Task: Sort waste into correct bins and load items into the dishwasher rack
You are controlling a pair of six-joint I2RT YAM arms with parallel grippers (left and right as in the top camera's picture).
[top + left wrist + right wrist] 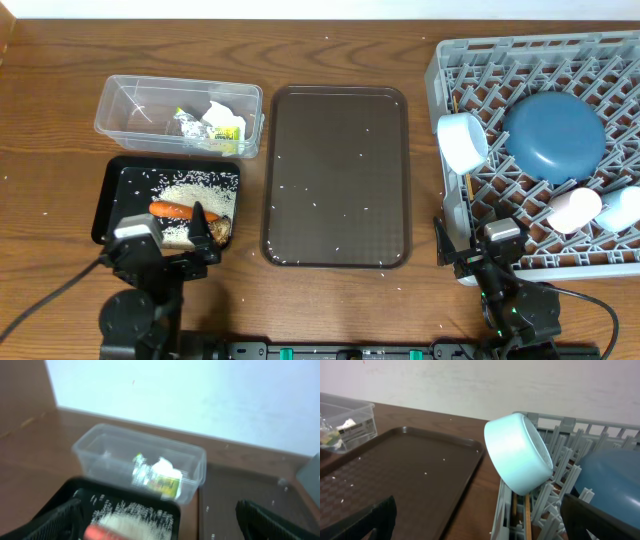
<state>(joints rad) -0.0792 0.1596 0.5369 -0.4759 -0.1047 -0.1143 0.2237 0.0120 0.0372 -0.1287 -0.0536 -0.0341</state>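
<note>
Two arms sit at the bottom edge of the overhead view, both with jaws spread wide and holding nothing. The left gripper (159, 510) hovers over the near end of the black tray (112, 205) at lower left. The right gripper (477, 502) sits by the lower left corner of the rack (540, 60), which fills the right side. In the black tray a patch of rice (195, 188) lies in the right half. The carrot (180, 210) is on top of it, its long axis running left to right. The brown lump (220, 232) sits in the tray's lower right corner. Above the tray, at upper left, the clear tub (130, 105) runs left to right and holds the crumpled wrapper (215, 125) toward its right end. A brown serving tray (335, 175) lies in the centre, long axis top to bottom, dotted with stray rice grains. In the rack, the blue bowl (553, 135) rests upside down, and the white bowl (462, 140) is tipped on its side at the left edge. The chopsticks (526, 510) lie below the white bowl, pointing along that edge. The pink cup (573, 210) and blue cup (622, 208) lie side by side at lower right.
</note>
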